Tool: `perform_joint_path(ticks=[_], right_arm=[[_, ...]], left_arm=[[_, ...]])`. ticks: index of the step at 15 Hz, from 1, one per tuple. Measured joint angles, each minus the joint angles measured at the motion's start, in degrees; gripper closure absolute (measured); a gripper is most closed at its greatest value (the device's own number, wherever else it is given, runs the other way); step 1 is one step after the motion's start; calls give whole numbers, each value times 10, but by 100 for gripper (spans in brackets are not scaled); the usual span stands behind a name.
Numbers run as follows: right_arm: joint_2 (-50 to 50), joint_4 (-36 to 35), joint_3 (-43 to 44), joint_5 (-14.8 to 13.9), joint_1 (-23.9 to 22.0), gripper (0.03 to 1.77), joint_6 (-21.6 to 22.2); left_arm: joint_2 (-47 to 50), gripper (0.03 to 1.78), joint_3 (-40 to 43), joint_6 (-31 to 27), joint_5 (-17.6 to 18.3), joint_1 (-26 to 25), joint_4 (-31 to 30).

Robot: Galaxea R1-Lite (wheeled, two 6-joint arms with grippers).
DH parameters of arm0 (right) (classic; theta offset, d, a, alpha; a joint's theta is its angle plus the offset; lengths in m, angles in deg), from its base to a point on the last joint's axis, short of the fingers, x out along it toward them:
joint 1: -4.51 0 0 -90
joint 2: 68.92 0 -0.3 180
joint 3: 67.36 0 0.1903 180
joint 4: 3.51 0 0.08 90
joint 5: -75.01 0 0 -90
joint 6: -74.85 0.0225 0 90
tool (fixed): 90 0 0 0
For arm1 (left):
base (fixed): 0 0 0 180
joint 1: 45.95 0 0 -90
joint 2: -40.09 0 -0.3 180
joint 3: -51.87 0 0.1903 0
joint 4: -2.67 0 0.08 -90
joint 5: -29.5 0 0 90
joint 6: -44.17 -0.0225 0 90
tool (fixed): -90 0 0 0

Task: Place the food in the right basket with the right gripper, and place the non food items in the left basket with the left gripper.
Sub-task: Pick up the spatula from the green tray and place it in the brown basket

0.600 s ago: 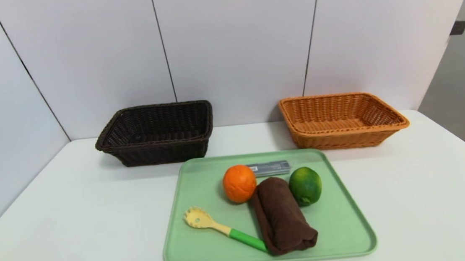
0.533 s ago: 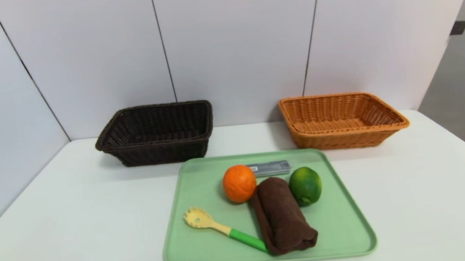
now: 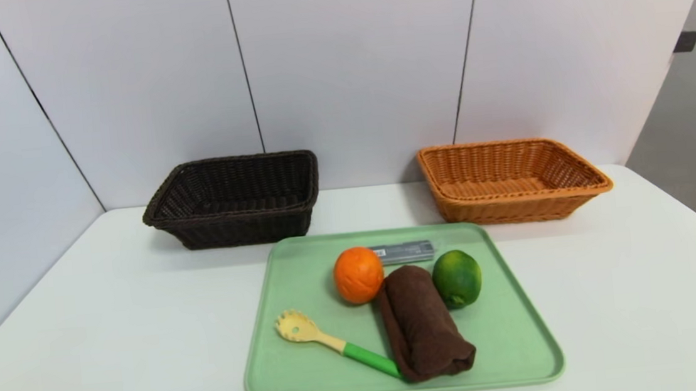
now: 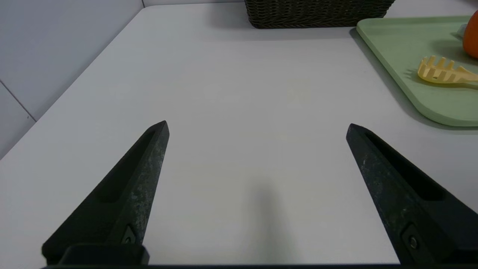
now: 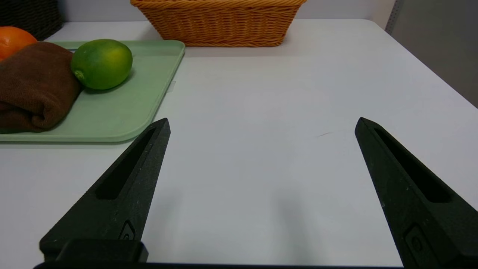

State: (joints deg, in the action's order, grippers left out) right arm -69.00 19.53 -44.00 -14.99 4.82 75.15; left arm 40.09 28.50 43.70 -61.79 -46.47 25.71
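Head view shows nothing moved since a moment ago: orange (image 3: 359, 274), lime (image 3: 456, 278), towel (image 3: 422, 322) and spoon (image 3: 336, 343) sit on the centre tray (image 3: 303, 256), both baskets empty, left pincer (image 4: 257, 127) and right pincer (image 5: 262, 124) spread apart, so sorting hasn't begun.

Flat grey packaged item (image 3: 404, 252): near end hidden behind round orange fruit (image 3: 359, 274) and rolled brown towel (image 3: 422, 321); label too small to read.
Yellow slotted spoon with green handle (image 3: 329, 343): handle end tucked under towel.
Left wrist view: dark brown woven basket (image 4: 317, 13) cut by frame edge, orange too.
Right wrist view: tan woven basket (image 5: 218, 22) rim cut off.
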Motion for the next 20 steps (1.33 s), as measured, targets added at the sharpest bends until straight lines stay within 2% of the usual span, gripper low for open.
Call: perform_joint_path(ticks=[10, 12, 16, 20], right_arm=[[0, 4, 8, 2, 0, 9, -10], [0, 41, 43, 6, 0, 9, -13], [28, 180, 162, 36, 0, 9, -12], [139, 200, 253, 40, 6, 9, -10]], left_arm=[[0, 12, -5, -4, 11, 0, 9], [0, 12, -37, -4, 11, 0, 53], [-21, 12, -142, -3, 25, 0, 189], [-117, 12, -225, 1, 31, 0, 212]])
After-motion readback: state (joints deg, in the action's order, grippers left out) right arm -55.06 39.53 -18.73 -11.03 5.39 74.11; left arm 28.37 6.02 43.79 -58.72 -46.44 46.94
